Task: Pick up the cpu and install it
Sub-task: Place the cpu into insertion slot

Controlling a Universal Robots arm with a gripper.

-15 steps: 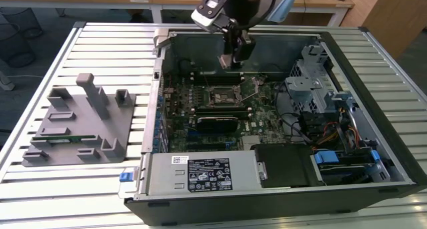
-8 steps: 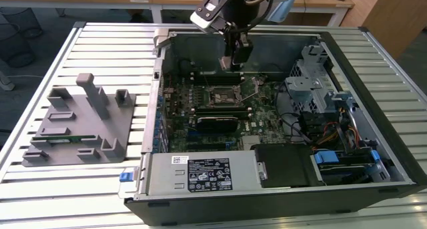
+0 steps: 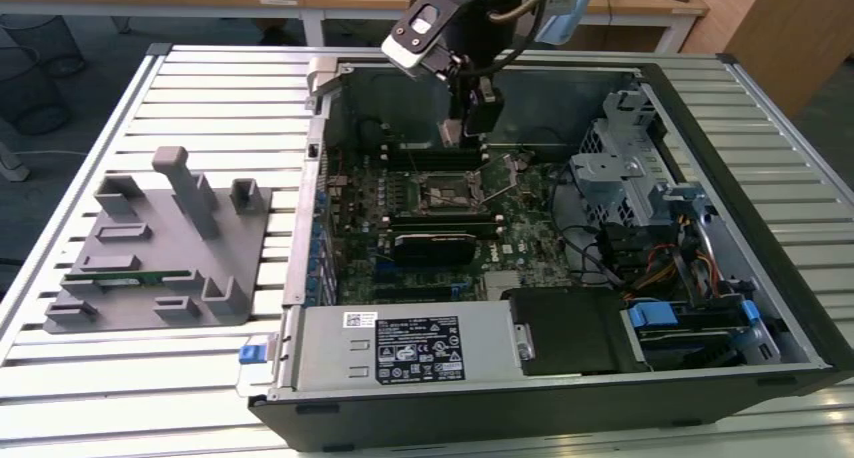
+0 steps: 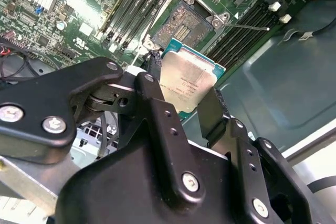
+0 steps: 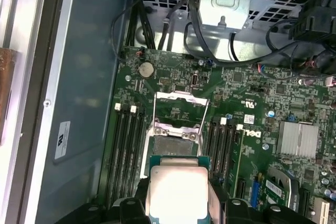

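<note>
The cpu [image 4: 186, 80] is a flat square chip with a dull silver top and a thin green edge. My gripper [image 4: 184, 106] is shut on it, one black finger [image 4: 156, 103] on each side. In the first wrist view the cpu [image 5: 176, 190] hangs just above the motherboard, close to the open socket [image 5: 176, 141], apart from it. The socket's metal load plate [image 5: 181, 106] is swung up. In the exterior view my gripper [image 3: 470, 118] reaches down into the open computer case, above and slightly behind the socket [image 3: 451, 190].
Memory slots [image 5: 126, 156] flank the socket on both sides. A metal drive cage [image 3: 627, 158] and cables stand at the exterior view's right; the case wall [image 5: 79, 103] is close by. A grey fixture [image 3: 160, 248] holding a green memory stick [image 3: 127, 275] lies on the slatted table.
</note>
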